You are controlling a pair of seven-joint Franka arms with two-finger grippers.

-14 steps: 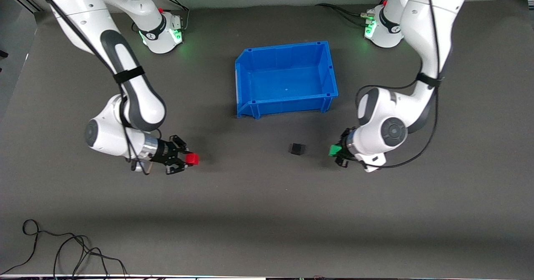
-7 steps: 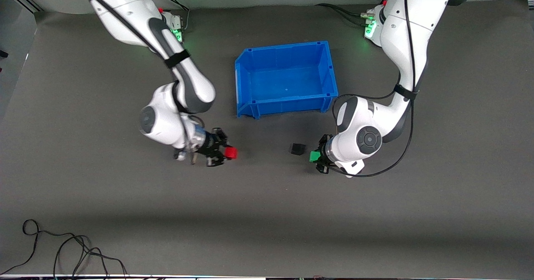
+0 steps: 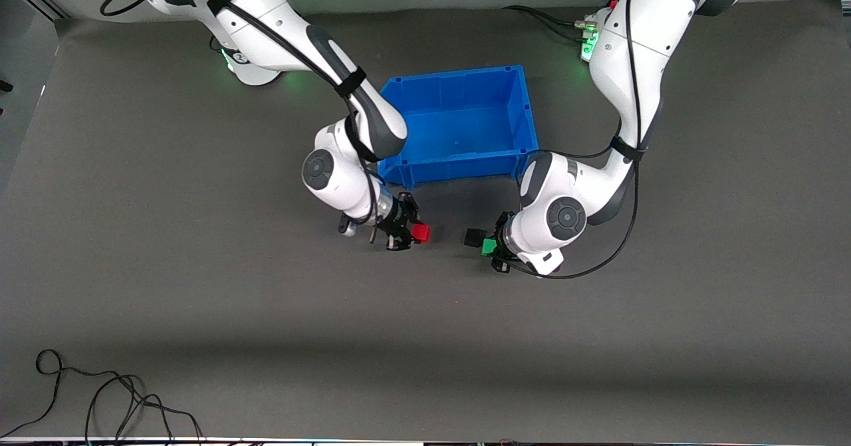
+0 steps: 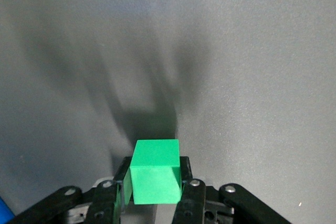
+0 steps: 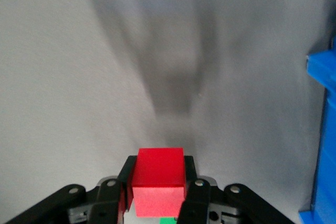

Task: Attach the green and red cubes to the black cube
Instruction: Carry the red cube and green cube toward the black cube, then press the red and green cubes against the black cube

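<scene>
The black cube (image 3: 473, 236) sits on the grey mat, nearer the front camera than the blue bin. My left gripper (image 3: 490, 247) is shut on the green cube (image 3: 488, 247), right beside the black cube on the left arm's side; whether they touch I cannot tell. In the left wrist view the green cube (image 4: 155, 171) sits between the fingers (image 4: 190, 190). My right gripper (image 3: 415, 233) is shut on the red cube (image 3: 419, 233), a short gap from the black cube on the right arm's side. The red cube (image 5: 158, 181) shows between the fingers in the right wrist view.
The blue bin (image 3: 525, 130) stands open and empty at the middle of the mat; its edge shows in the right wrist view (image 5: 323, 140). A black cable (image 3: 100, 399) lies coiled at the front corner near the right arm's end.
Both arms have swung inward toward the black cube, each carrying its cube. The right gripper travelled farthest; the left gripper closed the gap until the green cube is next to the black cube.
</scene>
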